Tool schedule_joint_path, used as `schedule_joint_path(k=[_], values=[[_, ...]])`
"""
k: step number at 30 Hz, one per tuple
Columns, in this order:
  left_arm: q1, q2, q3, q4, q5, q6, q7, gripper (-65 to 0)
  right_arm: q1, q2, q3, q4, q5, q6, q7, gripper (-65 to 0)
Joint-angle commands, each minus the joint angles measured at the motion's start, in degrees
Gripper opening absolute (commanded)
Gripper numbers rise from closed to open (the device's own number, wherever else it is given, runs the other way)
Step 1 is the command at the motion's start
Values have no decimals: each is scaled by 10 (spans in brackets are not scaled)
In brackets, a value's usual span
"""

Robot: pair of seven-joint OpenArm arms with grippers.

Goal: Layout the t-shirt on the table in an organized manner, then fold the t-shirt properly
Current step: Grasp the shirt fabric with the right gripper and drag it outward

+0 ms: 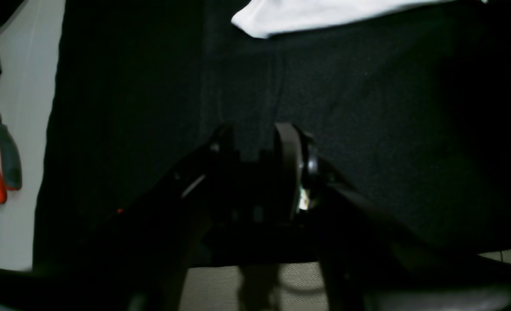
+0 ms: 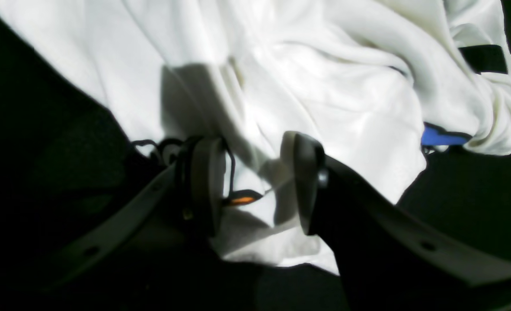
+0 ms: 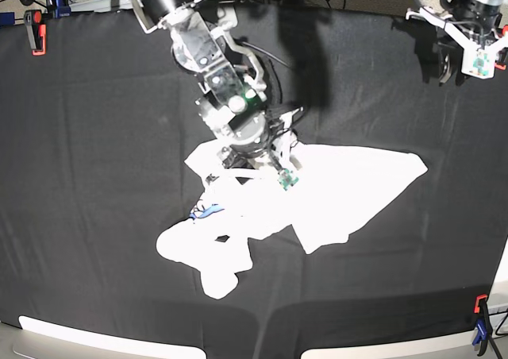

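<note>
T-shirt (image 3: 333,192) is spread rumpled mid-table (image 3: 95,137) | right gripper (image 2: 255,181) is held spread over its white folds, nothing clamped | left gripper (image 1: 260,172) is parked apart at table corner, jaws partly open

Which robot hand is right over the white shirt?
The right gripper, on the base view's left, hangs open right over the crumpled t-shirt. The left gripper waits far off at the table's corner, over bare black cloth.
</note>
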Motion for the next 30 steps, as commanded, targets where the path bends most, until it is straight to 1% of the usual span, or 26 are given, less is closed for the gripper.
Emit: schedule_joint_path(k=[1,3,6,9,13,16,20,22,24,25,26,27,28,30], values=[[-1,-4,-4,10,-2,2,-13,-503,11,-2,2,17,10,-4,20,-394],[-11,-4,-4,10,-3,2,-2,-503,11,-2,2,29,42,0,38,-394],[-19,-3,-4,10,-2,2,13,-503,11,-2,2,49,74,24,57,-394],[-18,-4,-4,10,-2,2,13,-503,11,-2,2,65,81,24,61,-394],[-19,-4,-4,10,-2,2,13,-503,11,-2,11,68,63,22,46,-394],[-19,-4,-4,10,-3,2,12,-503,11,-2,32,68,54,22,30,-394],[-18,-4,-4,10,-3,2,12,-503,11,-2,70,56,89,23,25,-394],[-18,-4,-4,10,-3,2,12,-503,11,-2,82,41,92,23,15,-394],[-18,-4,-4,10,-3,2,12,-503,11,-2,90,29,118,24,14,-394],[-18,-4,-4,10,-3,2,12,-503,11,-2,91,27,130,31,14,-394],[-18,-4,-4,10,-3,2,12,-503,11,-2,90,26,138,44,14,-402],[-18,-3,-4,10,-3,2,12,-503,11,-2,90,26,146,54,13,-425],[-18,-3,-4,10,-3,2,12,-503,11,-3,90,26,146,57,13,-458],[-18,-3,-4,10,-3,2,12,-503,11,-5,90,26,141,57,10,-551]])
